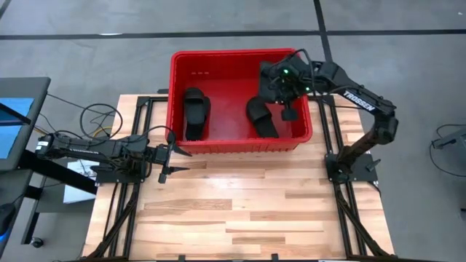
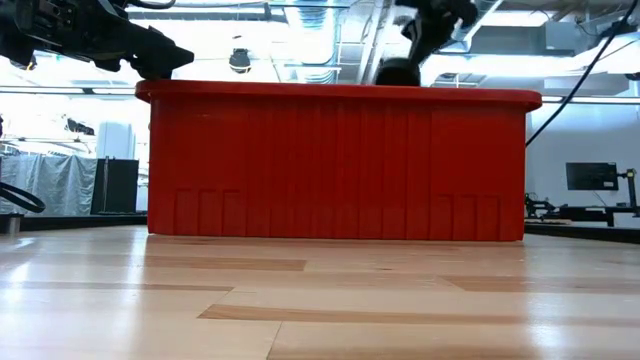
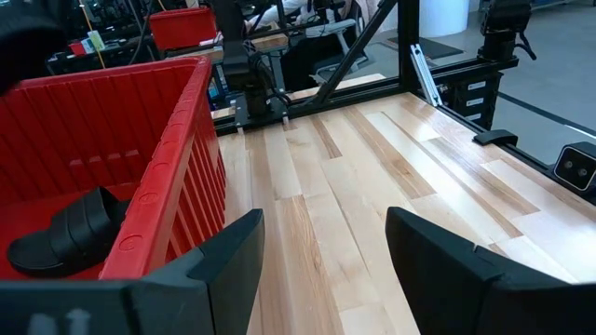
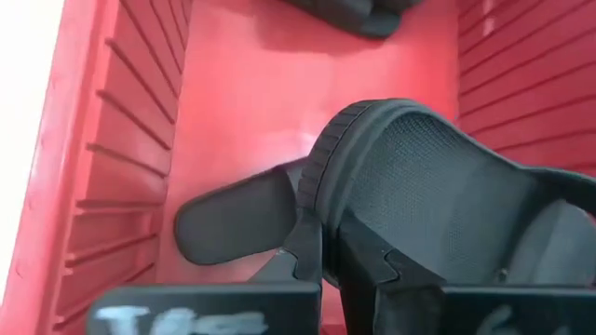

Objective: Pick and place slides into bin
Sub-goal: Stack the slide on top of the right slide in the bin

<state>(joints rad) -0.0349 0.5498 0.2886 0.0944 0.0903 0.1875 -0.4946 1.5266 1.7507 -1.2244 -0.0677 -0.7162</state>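
Red bin (image 1: 240, 69), upper centre of frame: two black slides (image 1: 196, 113) on its floor, a third slide (image 4: 428, 186) gripped over its right end by right gripper (image 1: 284, 91) fingers; left gripper (image 1: 169, 155), fingers open, empty over wooden surface (image 1: 247, 211); fourth slide unseen.

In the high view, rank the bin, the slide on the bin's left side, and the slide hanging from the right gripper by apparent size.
1. The bin, by far the largest.
2-3. The slide on the left and the held slide under the right gripper: unsure; the arm covers part of the held one, which is nearer the camera.
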